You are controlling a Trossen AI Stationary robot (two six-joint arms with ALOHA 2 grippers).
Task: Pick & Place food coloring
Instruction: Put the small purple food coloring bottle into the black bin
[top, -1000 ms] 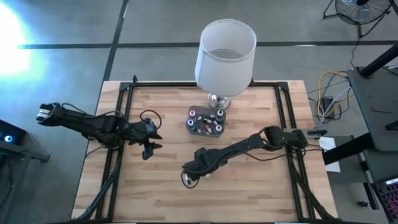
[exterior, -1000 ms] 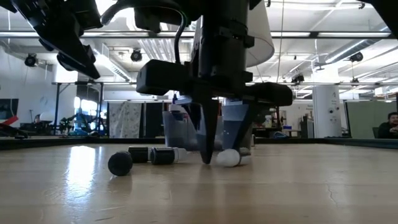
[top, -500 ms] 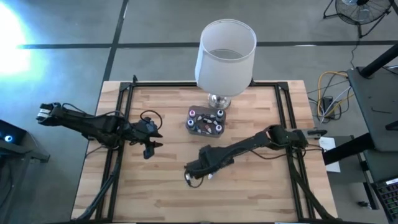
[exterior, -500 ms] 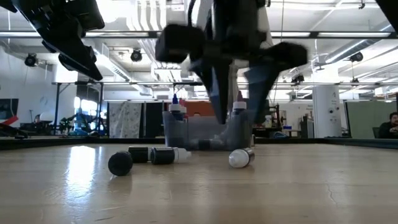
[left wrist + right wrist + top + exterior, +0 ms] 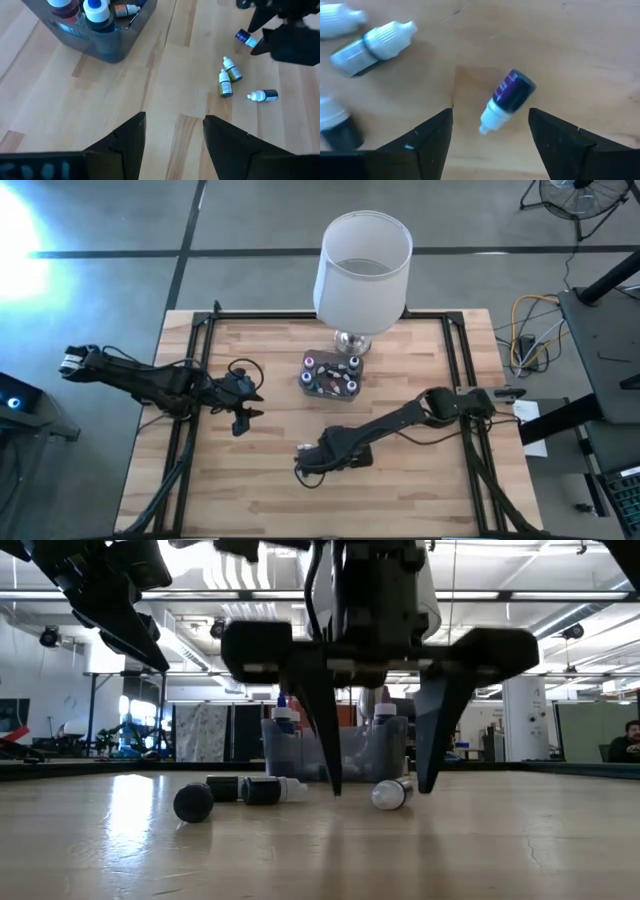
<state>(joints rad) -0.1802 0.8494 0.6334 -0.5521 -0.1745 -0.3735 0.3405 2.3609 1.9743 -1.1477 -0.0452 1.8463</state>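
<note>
Right tool [image 5: 490,137] wide open, empty, straddling a lying blue dropper bottle [image 5: 507,100] untouched

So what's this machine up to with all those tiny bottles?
It is picking up little food coloring bottles. The right gripper is down at the table with its fingers open on either side of a purple bottle lying on its side, not yet gripped. A few more bottles lie loose on the wood nearby, and others already sit in a small clear tub by the lamp. The left gripper waits open above the table's left part.
</note>
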